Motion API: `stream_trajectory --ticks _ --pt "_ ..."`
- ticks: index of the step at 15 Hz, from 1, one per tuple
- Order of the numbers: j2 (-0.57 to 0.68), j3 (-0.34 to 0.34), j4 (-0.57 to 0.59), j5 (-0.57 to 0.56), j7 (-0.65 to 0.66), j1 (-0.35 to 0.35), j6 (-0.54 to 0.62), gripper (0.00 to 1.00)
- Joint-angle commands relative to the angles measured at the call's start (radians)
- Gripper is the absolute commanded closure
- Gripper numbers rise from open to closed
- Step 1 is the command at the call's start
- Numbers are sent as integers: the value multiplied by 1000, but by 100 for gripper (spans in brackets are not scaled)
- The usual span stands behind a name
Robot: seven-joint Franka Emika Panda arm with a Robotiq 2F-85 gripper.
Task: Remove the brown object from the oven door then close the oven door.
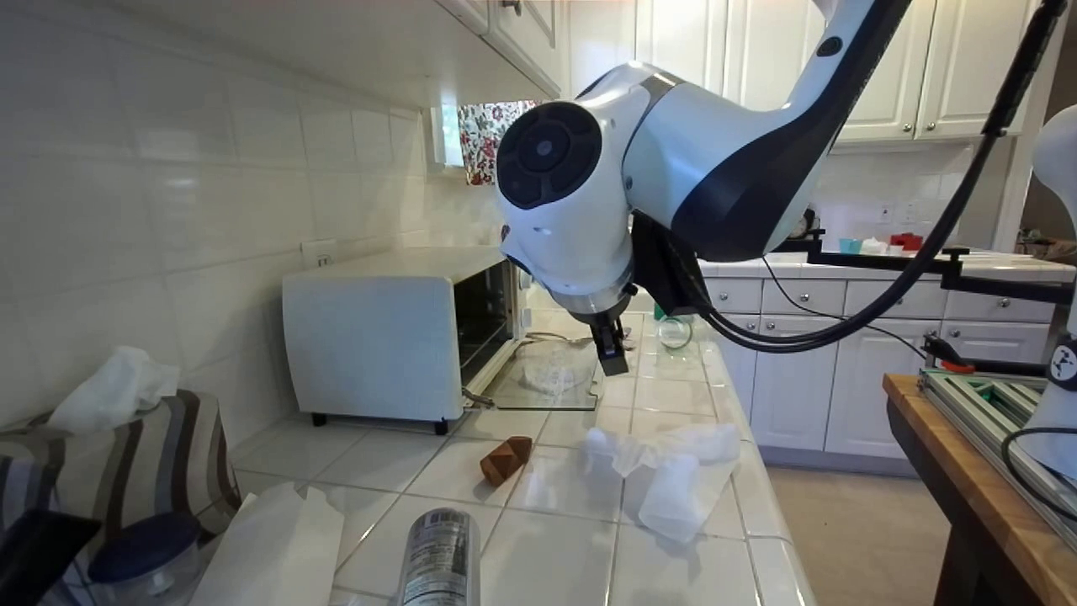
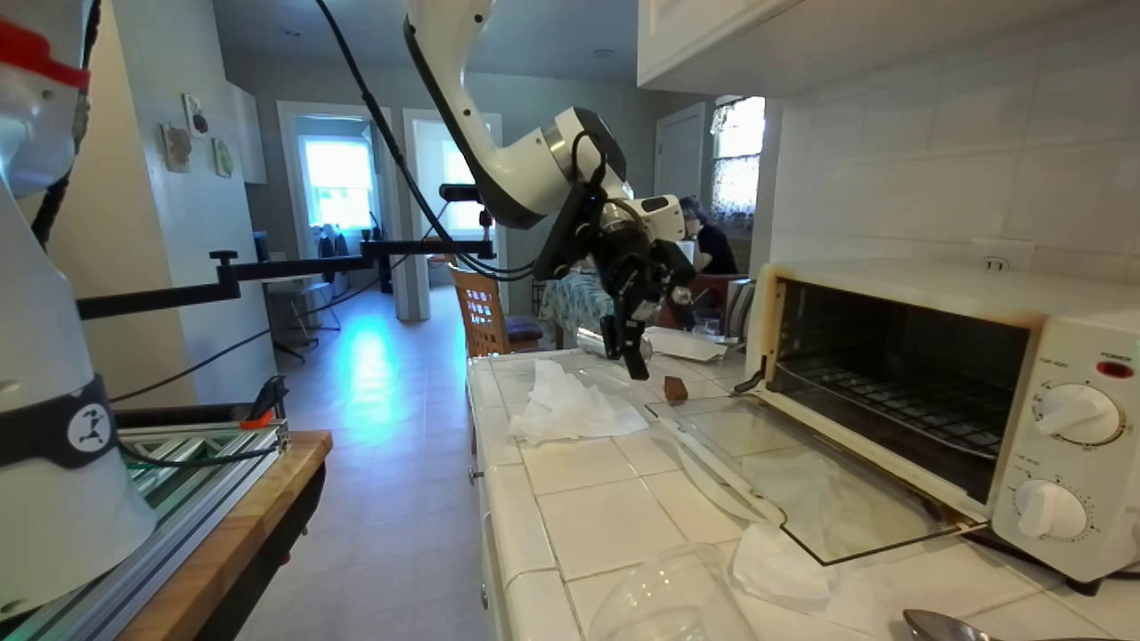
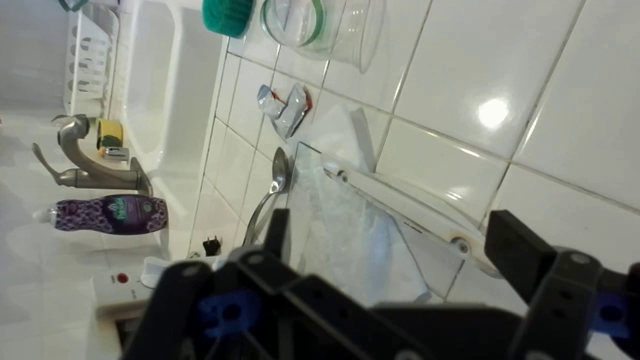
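The brown object (image 1: 506,459), a small faceted lump, lies on the white tiles beside the oven's near corner in an exterior view. It shows as a small block (image 2: 675,389) past the far end of the door in an exterior view. The oven door (image 2: 802,472) is folded down, its glass spread out low over the counter and its white handle bar (image 3: 400,207) along the outer edge. My gripper (image 3: 394,232) hangs above the door's outer edge, fingers wide apart with nothing between them. The brown object is out of the wrist view.
The white toaster oven (image 1: 370,345) stands against the wall beneath the upper cabinet (image 1: 336,42). Crumpled white paper (image 1: 686,480) and a metal can (image 1: 439,555) lie nearby. A glass jar (image 2: 672,596) and a spoon (image 3: 280,170) are near the door's far side, before the sink (image 3: 165,85).
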Motion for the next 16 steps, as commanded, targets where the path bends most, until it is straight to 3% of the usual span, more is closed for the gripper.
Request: stream_trajectory --ticks 1,10,16 --pt "-9 22 -22 -57 -16 -14 27 0" --pt "71 24 57 -265 -87 -51 201 0" --pt "133 34 160 -243 -106 -52 255 0"
